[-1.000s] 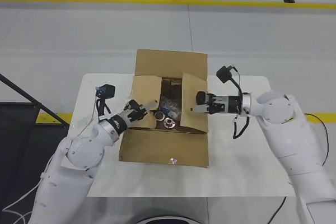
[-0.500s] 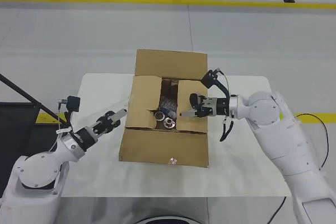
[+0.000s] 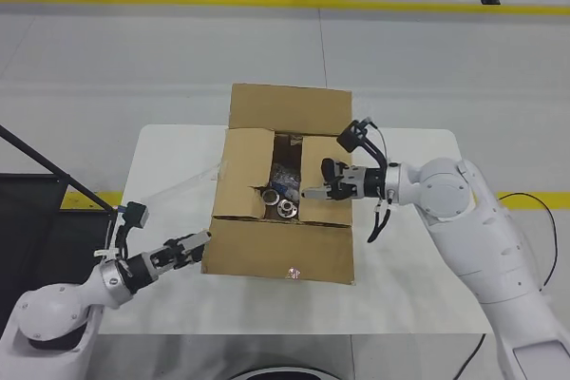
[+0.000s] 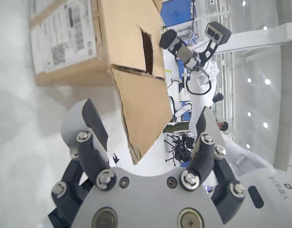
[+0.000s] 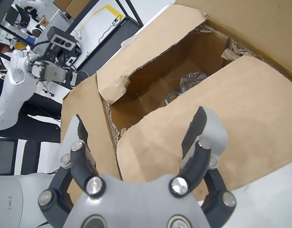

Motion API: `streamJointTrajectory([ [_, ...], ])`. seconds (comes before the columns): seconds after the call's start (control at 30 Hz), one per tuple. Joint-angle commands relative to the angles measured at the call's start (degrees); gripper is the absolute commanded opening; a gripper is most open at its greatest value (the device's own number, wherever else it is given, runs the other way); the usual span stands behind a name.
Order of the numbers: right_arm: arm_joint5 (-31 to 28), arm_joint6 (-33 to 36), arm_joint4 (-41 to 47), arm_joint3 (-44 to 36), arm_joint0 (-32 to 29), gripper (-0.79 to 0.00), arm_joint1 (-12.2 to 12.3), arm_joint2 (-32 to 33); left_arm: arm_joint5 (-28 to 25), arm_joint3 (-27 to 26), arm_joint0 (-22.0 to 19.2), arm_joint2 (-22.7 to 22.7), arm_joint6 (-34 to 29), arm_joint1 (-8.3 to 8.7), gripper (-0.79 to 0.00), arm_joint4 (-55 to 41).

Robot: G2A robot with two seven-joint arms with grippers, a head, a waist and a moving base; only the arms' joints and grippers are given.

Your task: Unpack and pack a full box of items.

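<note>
left end effector [image 3: 201, 238] spread wide, empty, beside box [image 3: 275, 249]; right end effector [image 3: 310, 191] agape over its flap [image 3: 328, 152]

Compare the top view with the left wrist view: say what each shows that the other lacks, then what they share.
Top view: metal rings and a clear bag inside the box. Left wrist view: a printed label on the box's outer face. Both: the box, the open left gripper beside it and the right gripper at its flap.
</note>
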Motion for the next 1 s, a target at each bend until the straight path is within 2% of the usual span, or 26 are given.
streamJointTrajectory([
  [0.0,0.4,-0.2,0.2,-0.3,0.0,0.0,0.0,0.2,0.3,0.7,-0.5,1.0,-1.5,0.08,0.0,-1.2],
  [0.17,0.5,-0.4,0.1,-0.4,-0.1,0.0,0.0,0.2,1.0,2.1,-2.2,2.9,-3.8,0.32,0.0,-3.7],
  [0.4,0.8,-0.8,0.1,-0.3,-0.2,0.0,0.0,0.3,0.5,1.9,-3.3,3.2,-5.5,0.66,0.0,-7.3],
  [0.67,9.6,-11.5,6.3,3.6,-0.7,0.0,-0.6,3.0,0.0,-0.1,-4.7,3.0,-5.6,1.09,0.0,-8.9],
  [0.8,13.2,-18.3,8.7,8.6,1.1,0.0,-1.5,3.2,-0.3,-0.4,-6.6,3.0,-4.3,1.19,0.0,-10.9],
  [0.97,13.7,-21.9,14.8,19.0,5.6,0.0,-3.7,1.4,0.5,0.3,-10.4,3.7,0.8,1.21,0.0,-10.9],
])
